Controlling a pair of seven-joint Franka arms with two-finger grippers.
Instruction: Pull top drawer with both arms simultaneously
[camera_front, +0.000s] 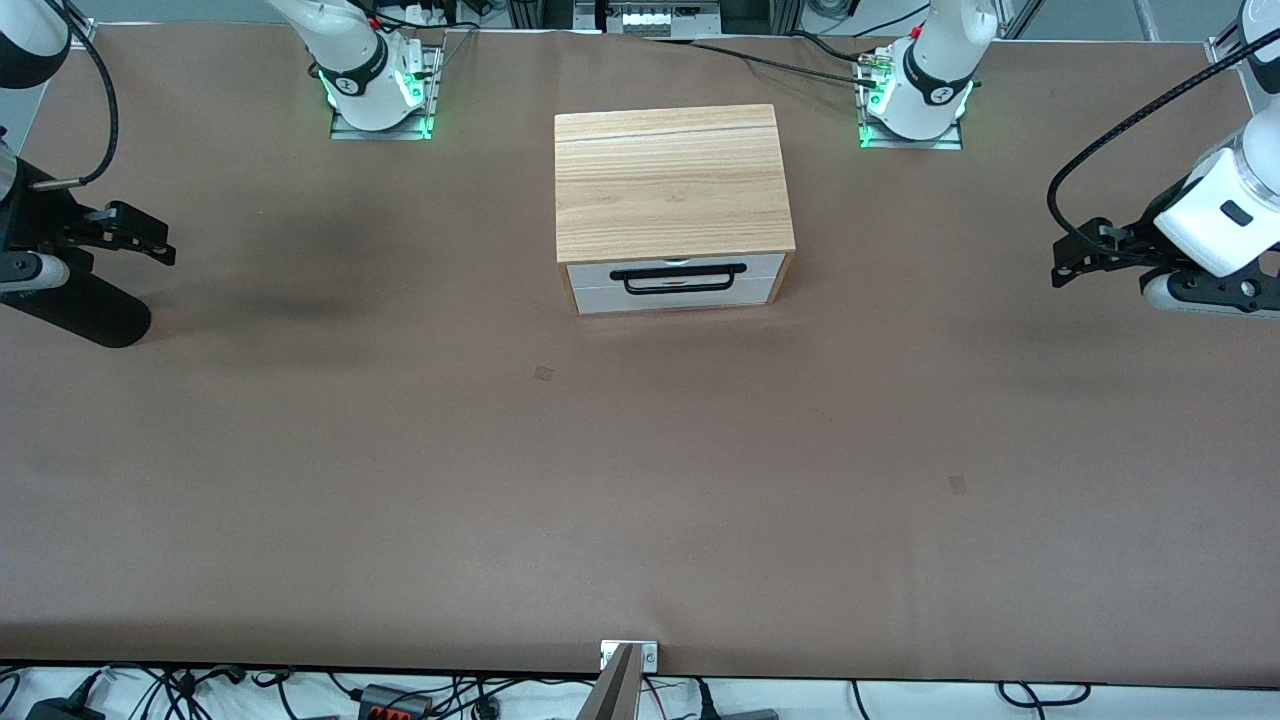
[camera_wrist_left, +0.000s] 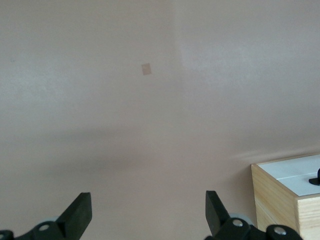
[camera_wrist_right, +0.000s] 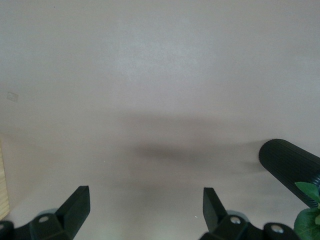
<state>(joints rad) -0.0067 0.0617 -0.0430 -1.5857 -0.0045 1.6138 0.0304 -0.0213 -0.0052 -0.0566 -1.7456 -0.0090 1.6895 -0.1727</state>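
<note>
White-fronted top drawer (camera_front: 676, 272) sits shut in the light wood cabinet (camera_front: 670, 182), both arms held off at the table ends.

Taking the cabinet as landmark: it stands on the brown table (camera_front: 640, 480) between the two arm bases, and the top drawer's face looks toward the front camera, its long black bar handle (camera_front: 678, 277) lying across the panel just under the cabinet's wooden top. The left gripper (camera_front: 1066, 266) hangs over the table well apart from the cabinet, toward the left arm's end, fingers (camera_wrist_left: 80, 212) spread wide with nothing between them; a corner of the cabinet shows in its wrist view. The right gripper (camera_front: 155, 240) hangs over the right arm's end of the table, equally far from the cabinet, fingers (camera_wrist_right: 77, 202) likewise spread and empty.
</note>
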